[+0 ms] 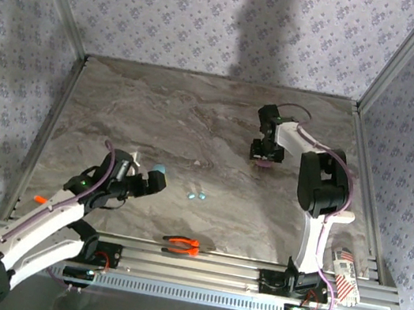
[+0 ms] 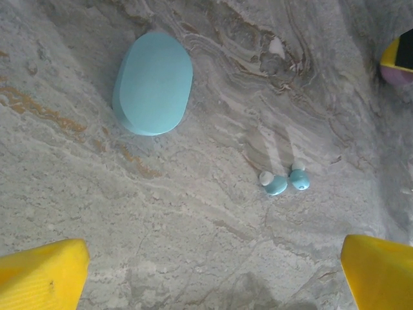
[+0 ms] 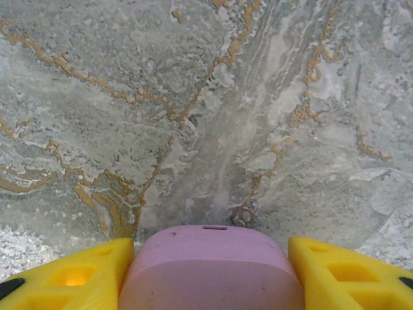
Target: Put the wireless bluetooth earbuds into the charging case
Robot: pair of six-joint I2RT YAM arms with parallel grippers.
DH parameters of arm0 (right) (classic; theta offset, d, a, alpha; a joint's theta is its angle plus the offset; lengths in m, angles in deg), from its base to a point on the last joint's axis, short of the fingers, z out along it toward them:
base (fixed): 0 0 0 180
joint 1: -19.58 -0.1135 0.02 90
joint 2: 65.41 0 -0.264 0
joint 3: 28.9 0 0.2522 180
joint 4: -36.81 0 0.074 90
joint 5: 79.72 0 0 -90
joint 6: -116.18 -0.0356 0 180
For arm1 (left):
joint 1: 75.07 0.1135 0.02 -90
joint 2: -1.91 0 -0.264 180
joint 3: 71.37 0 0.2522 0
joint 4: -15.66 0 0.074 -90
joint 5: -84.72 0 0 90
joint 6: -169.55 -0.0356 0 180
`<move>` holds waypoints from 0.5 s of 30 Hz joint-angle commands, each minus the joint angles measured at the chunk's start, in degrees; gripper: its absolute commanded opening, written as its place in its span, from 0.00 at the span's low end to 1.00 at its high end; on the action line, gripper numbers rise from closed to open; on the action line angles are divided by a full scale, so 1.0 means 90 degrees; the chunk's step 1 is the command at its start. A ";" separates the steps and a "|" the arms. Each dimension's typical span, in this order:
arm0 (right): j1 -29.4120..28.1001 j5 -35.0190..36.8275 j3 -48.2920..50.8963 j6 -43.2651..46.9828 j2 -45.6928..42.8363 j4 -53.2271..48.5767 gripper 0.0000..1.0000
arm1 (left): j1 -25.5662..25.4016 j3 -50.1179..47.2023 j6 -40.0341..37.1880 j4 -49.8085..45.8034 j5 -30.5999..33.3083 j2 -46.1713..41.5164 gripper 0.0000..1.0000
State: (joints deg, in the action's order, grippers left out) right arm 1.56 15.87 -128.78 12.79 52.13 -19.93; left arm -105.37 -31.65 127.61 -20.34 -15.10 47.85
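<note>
A closed teal oval charging case (image 2: 153, 84) lies flat on the marble table, seen from above as a small teal case (image 1: 159, 169) just beyond my left gripper (image 1: 156, 182). Two teal earbuds (image 2: 275, 183) (image 2: 299, 179) with pale tips lie side by side to its right; from the top camera the earbuds (image 1: 196, 196) are tiny dots. My left gripper (image 2: 210, 278) hangs open above bare marble, both yellow fingers (image 2: 39, 274) wide apart. My right gripper (image 3: 210, 284) is opening around a closed pinkish-purple case (image 3: 210, 268) at the far right (image 1: 265, 156). The pinkish-purple earbuds are hidden.
Orange-handled pliers (image 1: 181, 244) lie near the front rail between the arm bases. A striped packet (image 1: 344, 276) sits at the front right corner. Metal frame posts and patterned walls border the table (image 1: 197, 121).
</note>
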 commanded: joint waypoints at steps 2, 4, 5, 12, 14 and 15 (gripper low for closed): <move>0.0001 -0.0036 -0.0186 0.0082 0.0244 -0.0102 0.62 | 0.0037 0.0428 -0.0085 0.0113 -0.0111 0.0276 1.00; 0.0003 -0.0043 -0.0193 0.0066 0.0182 -0.0165 0.67 | 0.0037 0.0519 -0.0104 0.0127 -0.0128 0.0438 1.00; 0.0003 -0.0052 -0.0187 0.0052 0.0106 -0.0185 0.70 | 0.0040 0.0584 -0.0123 0.0127 -0.0124 0.0512 1.00; 0.0003 -0.0131 0.0177 -0.0091 -0.0857 -0.0173 0.95 | 0.0040 0.1151 -0.0255 -0.0069 0.0043 0.0997 1.00; 0.0011 -0.0077 0.0381 -0.0131 -0.1205 -0.0113 0.99 | 0.0040 0.1343 -0.0296 -0.0178 0.0118 0.1143 1.00; 0.0013 -0.0078 0.0489 -0.0150 -0.1408 -0.0068 1.00 | 0.0042 0.1449 -0.0318 -0.0221 0.0148 0.1215 1.00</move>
State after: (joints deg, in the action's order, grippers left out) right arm 1.49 15.01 -126.21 12.38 45.64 -20.02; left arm -105.37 -21.88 126.30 -20.67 -14.80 57.62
